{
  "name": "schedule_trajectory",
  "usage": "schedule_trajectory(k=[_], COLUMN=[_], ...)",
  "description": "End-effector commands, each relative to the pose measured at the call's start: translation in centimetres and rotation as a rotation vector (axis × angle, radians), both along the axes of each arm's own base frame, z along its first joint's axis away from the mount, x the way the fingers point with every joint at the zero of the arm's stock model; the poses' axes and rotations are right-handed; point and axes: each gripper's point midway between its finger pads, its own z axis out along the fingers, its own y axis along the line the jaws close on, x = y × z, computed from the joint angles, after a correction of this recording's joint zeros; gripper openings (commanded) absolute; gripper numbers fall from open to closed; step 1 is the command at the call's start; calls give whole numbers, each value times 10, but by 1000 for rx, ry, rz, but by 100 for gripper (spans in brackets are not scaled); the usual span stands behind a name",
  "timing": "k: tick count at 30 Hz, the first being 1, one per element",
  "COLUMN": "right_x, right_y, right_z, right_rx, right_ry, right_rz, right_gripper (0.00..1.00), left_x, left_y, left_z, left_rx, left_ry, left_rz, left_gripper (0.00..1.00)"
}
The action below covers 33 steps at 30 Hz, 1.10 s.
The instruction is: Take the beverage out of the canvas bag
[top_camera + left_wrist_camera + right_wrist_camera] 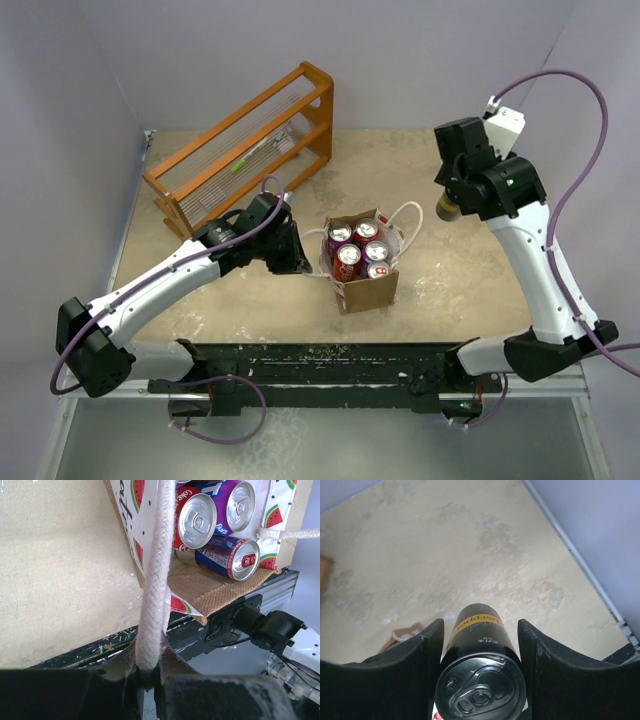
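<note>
In the left wrist view the left gripper (pixel 147 680) is seen pinched tight on a white rope handle (pixel 156 580) of the canvas bag (pixel 220 592). In the right wrist view a black can (pixel 480 685) with a yellow label is seen clamped in the right gripper (pixel 480 630), raised over bare table. From above, the bag is seen mid-table with several cans (pixel 358 250) inside. The table (pixel 450 290) is mottled beige, an orange wooden rack (pixel 250 150) stands at its far left, and pale grey walls (pixel 400 50) enclose it.

The tan canvas bag (pixel 368 288) stands upright and open, its 2 white rope handles (pixel 155 580) spread apart and soda cans (pixel 348 255) packed top-up inside, while a black can (pixel 480 680) with a yellow label sits clamped in the right gripper (pixel 480 625), well apart from it.
</note>
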Motion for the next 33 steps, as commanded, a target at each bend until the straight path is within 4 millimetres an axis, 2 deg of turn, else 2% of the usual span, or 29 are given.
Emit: schedule_trajectory(k=[1,5,8,19,26,33], right_x=[22,34,48,108,148,173], right_y=[-28,-42,-48,-66,-67,-67], right_z=[29,19,4,-69,-123,-163], right_rx=[-36,-30,-12,80,123,146], right_ry=[-124,-103,-79,34,123,195], right_rz=[-54,-71,-72,-85,-83,-91], right_gripper=[0,0,0,0,0,0], left_x=[0,-2,-1,6,11,17], left_y=[5,4,4,0,-2,-2], left_z=[22,18,18,12,8,7], left_rx=[-3,6,13,84,101,118], left_ry=[-54,-40,-43,-37,-28,-26], left_rz=[-31,-46,-55,-121,-135,-139], left_gripper=[0,0,0,0,0,0])
